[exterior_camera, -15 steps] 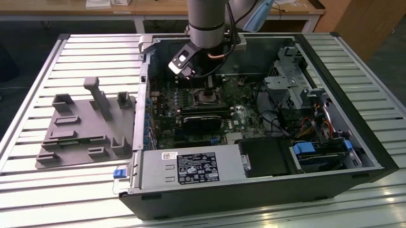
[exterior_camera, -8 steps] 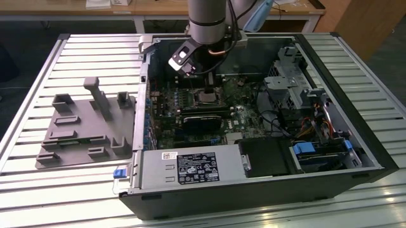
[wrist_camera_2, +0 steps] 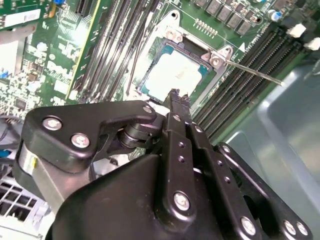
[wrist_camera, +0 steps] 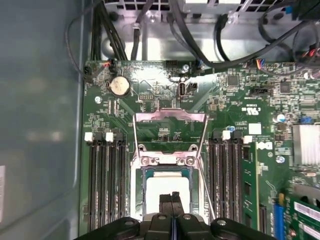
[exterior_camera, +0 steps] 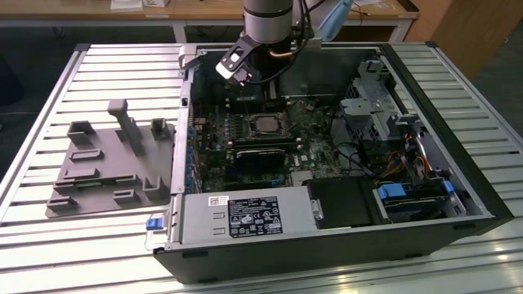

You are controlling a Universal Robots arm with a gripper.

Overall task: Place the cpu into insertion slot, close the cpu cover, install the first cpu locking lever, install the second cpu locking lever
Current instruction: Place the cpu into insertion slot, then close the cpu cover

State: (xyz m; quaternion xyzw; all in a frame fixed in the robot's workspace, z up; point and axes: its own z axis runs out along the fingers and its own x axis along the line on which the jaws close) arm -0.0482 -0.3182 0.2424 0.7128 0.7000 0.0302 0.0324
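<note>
The cpu (wrist_camera: 165, 192) lies flat in the insertion slot (wrist_camera: 139, 196), its silver-grey top showing (wrist_camera_2: 172, 75). The cpu cover (wrist_camera: 170, 117), a thin silver frame, stands swung open beyond the chip, hinged at two screws (wrist_camera: 167, 160). A thin locking lever (wrist_camera_2: 255, 71) sticks out free beside the slot, and another thin rod (wrist_camera: 204, 187) runs along the slot's side. My gripper (wrist_camera: 171, 199) hovers just above the chip's near edge, its two black fingers pressed together with nothing between them (wrist_camera_2: 175, 95). In the exterior view the arm (exterior_camera: 266, 24) reaches down into the case above the slot (exterior_camera: 263, 124).
Long black memory slots (wrist_camera: 105, 185) (wrist_camera: 227, 180) flank the slot on both sides. Black cables (wrist_camera: 200, 30) hang near the case wall. A black block (exterior_camera: 261, 160), a power supply (exterior_camera: 245, 217) and drive cages (exterior_camera: 368, 104) crowd the case. A grey fixture tray (exterior_camera: 110, 165) sits outside.
</note>
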